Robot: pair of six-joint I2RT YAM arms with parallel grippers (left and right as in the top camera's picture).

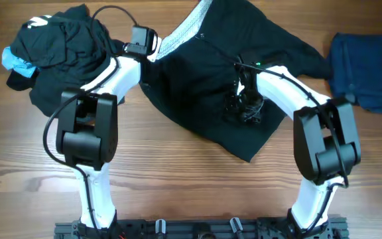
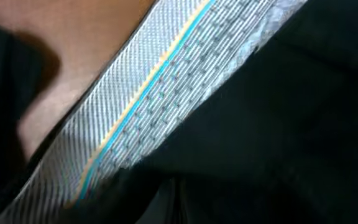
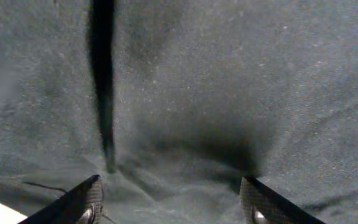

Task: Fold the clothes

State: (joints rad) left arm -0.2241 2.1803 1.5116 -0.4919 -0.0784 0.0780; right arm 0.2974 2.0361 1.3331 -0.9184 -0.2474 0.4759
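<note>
Spreading step: the black shorts (image 1: pixel 197 86) lie mid-desk (image 1: pixel 178 179), right fingers (image 3: pixel 82 202) apart and pressed into the cloth, left arm (image 1: pixel 121 70) at the whitish waistband (image 2: pixel 160 81), its fingers shut; next, we judge, smooth the fabric flat, then fold it over.

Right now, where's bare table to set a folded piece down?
Bare table in the middle front, from the black shorts hem to the near edge; also the near-left and near-right corners. Far side is crowded: dark pile, shorts, navy piece.
</note>
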